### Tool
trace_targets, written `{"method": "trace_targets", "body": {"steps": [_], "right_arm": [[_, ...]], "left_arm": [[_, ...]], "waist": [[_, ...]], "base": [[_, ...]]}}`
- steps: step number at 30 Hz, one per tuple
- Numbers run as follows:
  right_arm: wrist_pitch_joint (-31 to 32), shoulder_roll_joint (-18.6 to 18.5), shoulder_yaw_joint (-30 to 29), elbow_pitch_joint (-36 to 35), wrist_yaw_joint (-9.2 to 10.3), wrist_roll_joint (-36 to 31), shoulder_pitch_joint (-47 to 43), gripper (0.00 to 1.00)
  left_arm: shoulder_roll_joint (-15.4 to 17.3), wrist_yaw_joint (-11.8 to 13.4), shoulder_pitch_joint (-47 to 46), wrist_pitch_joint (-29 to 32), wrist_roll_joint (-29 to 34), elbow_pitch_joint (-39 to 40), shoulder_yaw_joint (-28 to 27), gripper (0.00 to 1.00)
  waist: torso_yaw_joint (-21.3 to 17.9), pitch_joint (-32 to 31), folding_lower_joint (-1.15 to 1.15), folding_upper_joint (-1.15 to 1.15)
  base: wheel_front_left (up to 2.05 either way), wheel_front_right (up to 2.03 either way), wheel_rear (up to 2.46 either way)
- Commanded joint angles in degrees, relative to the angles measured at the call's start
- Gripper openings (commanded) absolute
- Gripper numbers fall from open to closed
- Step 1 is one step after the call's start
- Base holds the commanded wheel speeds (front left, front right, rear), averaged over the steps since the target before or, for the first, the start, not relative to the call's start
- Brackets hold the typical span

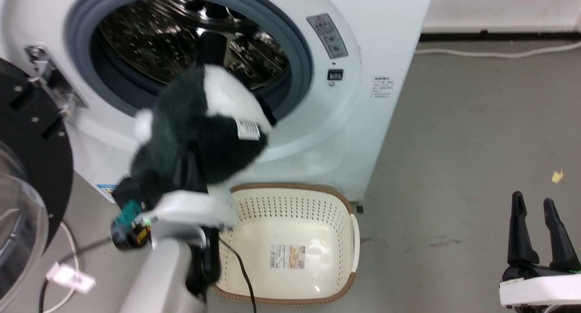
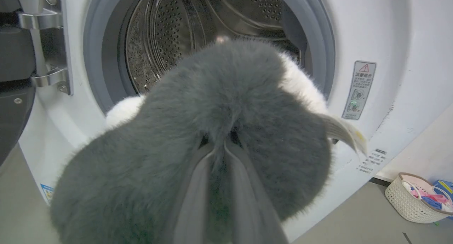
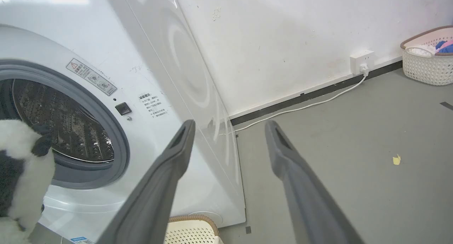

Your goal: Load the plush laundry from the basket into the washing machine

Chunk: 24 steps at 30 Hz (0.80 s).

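Note:
The plush laundry (image 1: 195, 127), black fur with white patches and a small tag, hangs in the air in front of the washing machine (image 1: 345, 122), just before its grey gasket and steel drum (image 1: 190, 36). My left gripper (image 1: 188, 170) is shut on the plush laundry (image 2: 226, 131), its fingers (image 2: 198, 187) buried in the fur. Below it on the floor stands the cream basket (image 1: 340, 227) with brown rim and a paper label inside. The plush (image 3: 21, 176) shows at the drum mouth in the right wrist view. My right gripper (image 1: 538, 204) stands open at the lower right, holding nothing (image 3: 230, 131).
The washer's black-rimmed glass door (image 1: 27, 177) swings open at the left. Cables and a white tag (image 1: 70, 276) lie on the floor under it. A white cord (image 3: 318, 100) runs along the wall to a socket. A second woven basket (image 3: 428, 56) with clothes stands far right.

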<state>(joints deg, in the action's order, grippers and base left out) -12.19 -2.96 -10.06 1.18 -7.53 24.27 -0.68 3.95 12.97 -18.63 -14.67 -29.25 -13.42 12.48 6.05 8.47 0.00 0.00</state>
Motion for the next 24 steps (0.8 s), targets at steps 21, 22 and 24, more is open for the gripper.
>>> {"method": "trace_targets", "body": {"steps": [21,22,24], "right_arm": [[1.98,0.08,-0.86,-6.02,0.04,-0.83,7.55,1.00],[2.08,0.08,-0.80,-6.37,0.04,-0.89,7.89,1.00],[2.30,0.08,-0.68,-7.14,0.04,-0.98,8.63,1.00]], "left_arm": [[11.90,-2.13,-36.98,6.53,8.80,-18.19,-2.21,0.00],[12.66,-2.02,-38.35,7.57,9.39,-18.33,-1.90,0.00],[14.16,-1.83,-41.21,9.39,10.49,-18.51,-1.40,0.00]], "waist": [[-6.00,19.29,0.00,0.00],[-6.24,20.27,0.00,0.00],[-6.77,22.38,0.00,0.00]], "base": [[0.00,0.00,0.00],[0.00,0.00,0.00],[0.00,0.00,0.00]]}}
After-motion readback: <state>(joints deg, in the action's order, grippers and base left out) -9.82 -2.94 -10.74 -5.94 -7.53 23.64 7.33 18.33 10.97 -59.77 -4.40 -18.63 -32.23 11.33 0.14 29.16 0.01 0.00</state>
